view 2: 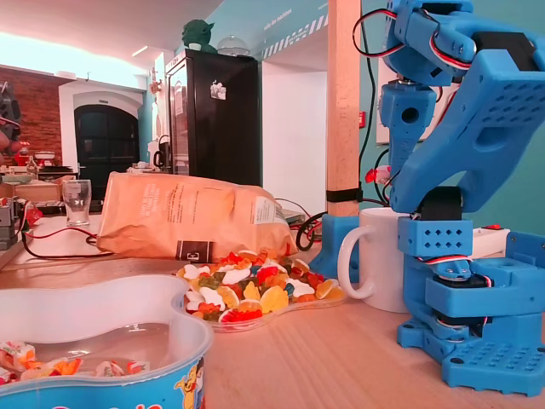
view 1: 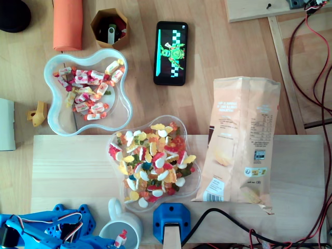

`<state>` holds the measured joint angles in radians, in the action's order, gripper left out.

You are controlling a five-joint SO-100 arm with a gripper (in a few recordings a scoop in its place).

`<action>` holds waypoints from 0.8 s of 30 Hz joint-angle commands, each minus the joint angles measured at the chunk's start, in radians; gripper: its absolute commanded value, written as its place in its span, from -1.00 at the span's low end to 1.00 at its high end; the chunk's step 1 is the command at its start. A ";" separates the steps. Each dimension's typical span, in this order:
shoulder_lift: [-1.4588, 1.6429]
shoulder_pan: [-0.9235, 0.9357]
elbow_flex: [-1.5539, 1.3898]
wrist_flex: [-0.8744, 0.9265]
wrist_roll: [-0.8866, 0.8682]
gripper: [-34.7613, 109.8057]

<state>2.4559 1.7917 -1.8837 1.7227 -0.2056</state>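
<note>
The blue arm [view 1: 46, 228] sits folded at the counter's [view 1: 67, 171] near edge. In the fixed view its upper links rise and double back down, so the gripper [view 2: 381, 177] hangs just above the white mug [view 2: 379, 256]. The gripper's fingers are pinched on a red-and-white wrapped candy [view 1: 121, 238], held in the air over the mug's mouth. The clear dish of gummies [view 1: 195, 179] lies just beside the mug, and the paper bag [view 1: 238, 140] lies beyond it.
</note>
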 commanded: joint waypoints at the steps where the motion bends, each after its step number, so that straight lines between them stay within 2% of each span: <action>1: 0.015 0.029 0.021 0.018 -0.006 -0.40; 13: 0.017 0.031 0.020 0.018 -0.006 -0.39; 24: 0.017 0.029 0.020 0.018 0.000 -0.30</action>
<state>2.4559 1.7917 -1.8837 1.7227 -0.1948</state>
